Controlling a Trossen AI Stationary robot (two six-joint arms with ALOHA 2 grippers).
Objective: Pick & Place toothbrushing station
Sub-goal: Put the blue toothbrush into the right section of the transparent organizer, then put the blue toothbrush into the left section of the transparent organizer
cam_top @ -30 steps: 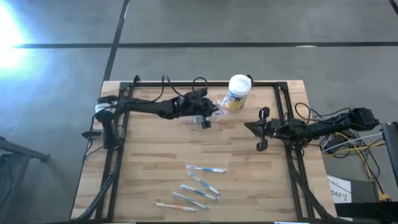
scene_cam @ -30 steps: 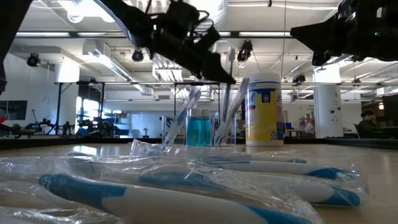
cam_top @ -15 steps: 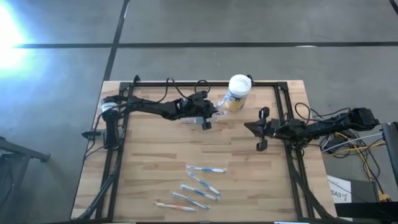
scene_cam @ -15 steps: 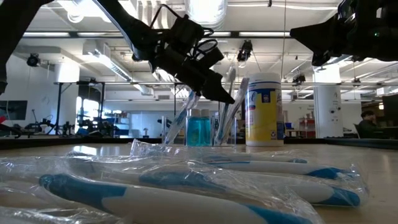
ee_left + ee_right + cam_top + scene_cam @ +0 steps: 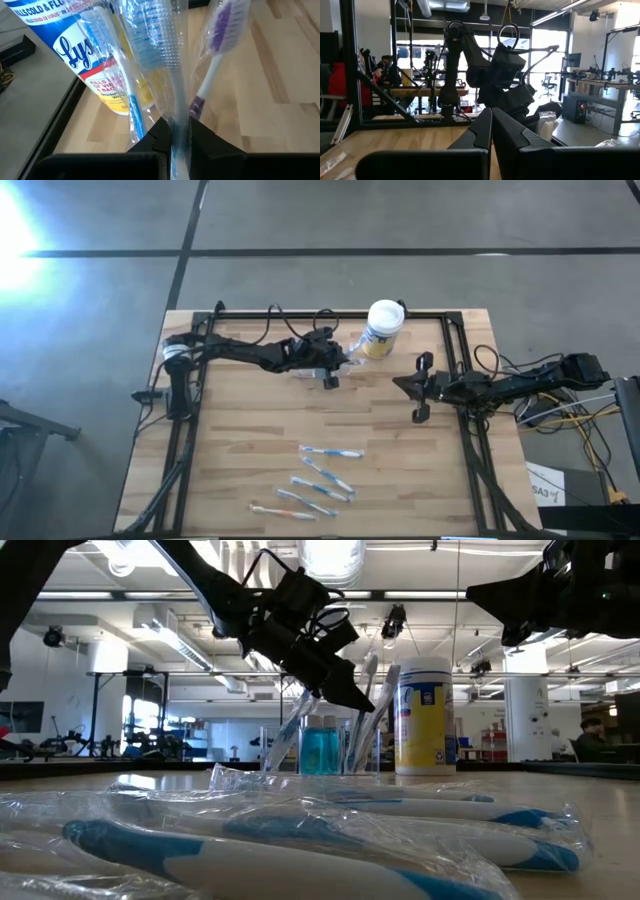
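Observation:
The toothbrushing station [image 5: 357, 345], a low clear plastic holder, stands at the table's far side beside a white canister with a yellow label [image 5: 383, 327]. Wrapped toothbrushes stand tilted in it [image 5: 292, 732], one with a purple head [image 5: 220, 31]. My left gripper [image 5: 343, 358] hovers at the holder's right side, slanting down, shut on a plastic-wrapped blue-and-white toothbrush [image 5: 162, 50]. My right gripper [image 5: 401, 384] waits shut, well to the right of the canister and above the table, touching nothing. My left gripper pinches the wrapped toothbrush by its handle [image 5: 176, 131] between the two fingers, wrap and all. The fingers [image 5: 350, 695] come from the table's left, slanting down, and lie across the brush. The brush stands steeply, head up [image 5: 370, 665]; its lower end reaches down into the holder.
Several more wrapped toothbrushes [image 5: 322, 480] lie loose on the near middle of the wooden table, filling the low view's foreground [image 5: 300, 830]. A black frame rail [image 5: 330, 313] runs along the far edge, just behind the canister.
My left gripper has sunk toward the holder, staying shut on the wrapped toothbrush, whose lower end has gone down among the brushes standing there. It slowed in the last half second.

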